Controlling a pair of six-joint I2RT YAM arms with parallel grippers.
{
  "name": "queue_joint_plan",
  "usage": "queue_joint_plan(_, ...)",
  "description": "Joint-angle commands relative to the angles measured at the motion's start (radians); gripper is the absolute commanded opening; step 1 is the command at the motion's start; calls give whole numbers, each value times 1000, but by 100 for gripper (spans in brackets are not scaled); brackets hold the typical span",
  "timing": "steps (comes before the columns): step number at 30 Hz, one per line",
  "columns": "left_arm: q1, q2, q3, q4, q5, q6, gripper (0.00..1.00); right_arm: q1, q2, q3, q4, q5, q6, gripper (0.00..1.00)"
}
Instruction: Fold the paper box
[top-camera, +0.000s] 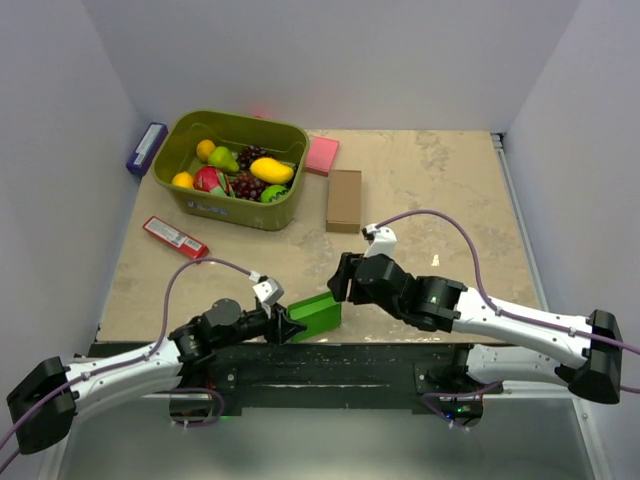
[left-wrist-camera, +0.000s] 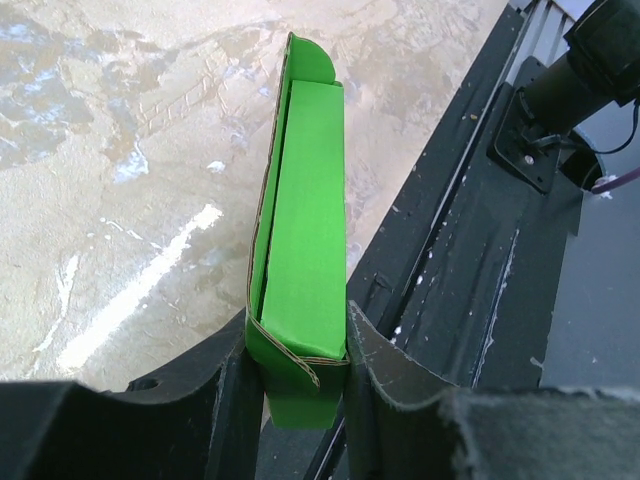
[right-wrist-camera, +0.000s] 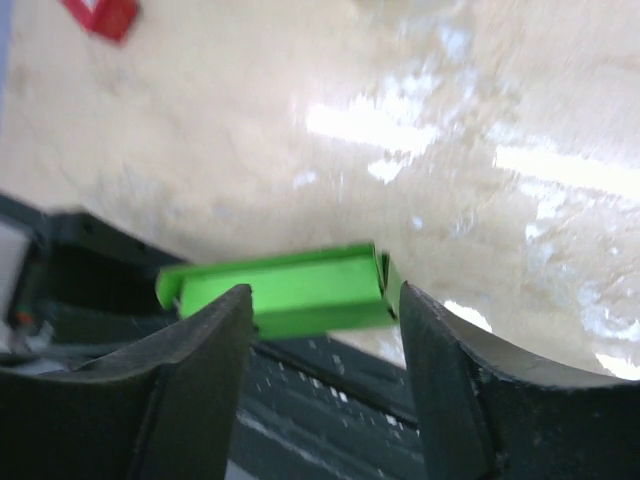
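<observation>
The paper box (top-camera: 316, 312) is a bright green folded block at the table's near edge, between the two arms. My left gripper (top-camera: 290, 326) is shut on its near end; in the left wrist view the box (left-wrist-camera: 305, 250) runs away from the gripper (left-wrist-camera: 300, 385), with a rounded flap standing at its far end. My right gripper (top-camera: 340, 283) is open just above and right of the box. In the right wrist view the box (right-wrist-camera: 290, 290) lies beyond the open gripper (right-wrist-camera: 325, 340), not touched by it.
A green bin of toy fruit (top-camera: 235, 168) stands at the back left. A pink pad (top-camera: 321, 155) and a brown cardboard box (top-camera: 343, 200) lie behind the grippers. A red packet (top-camera: 174, 237) and a blue object (top-camera: 146, 148) lie at the left.
</observation>
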Motion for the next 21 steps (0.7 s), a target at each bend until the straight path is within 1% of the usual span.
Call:
queue_joint_plan(1, -32, 38, -12, 58, -52, 41, 0, 0, 38, 26, 144, 219, 24, 61)
queue_joint_plan(4, -55, 66, 0, 59, -80, 49, 0, 2, 103, 59, 170, 242, -8, 63)
queue_joint_plan(7, -72, 76, 5, 58, -104, 52, 0, 2, 189, 70, 187, 223, -16, 63)
queue_joint_plan(12, -92, 83, 9, 52, -133, 51, 0, 3, 268, 44, 227, 128, -5, 63)
queue_joint_plan(14, -96, 92, 14, 47, -153, 46, 0, 14, 279, 41, 218, 117, 7, 61)
queue_joint_plan(18, -99, 99, 20, 36, -169, 37, 0, 78, 291, 32, 172, 150, 53, 58)
queue_joint_plan(20, -101, 102, 21, 32, -196, 29, 0, 103, 301, 30, 135, 160, 84, 54)
queue_joint_plan(21, -101, 104, 21, 32, -199, 27, 0, 121, 305, 30, 124, 163, 93, 50)
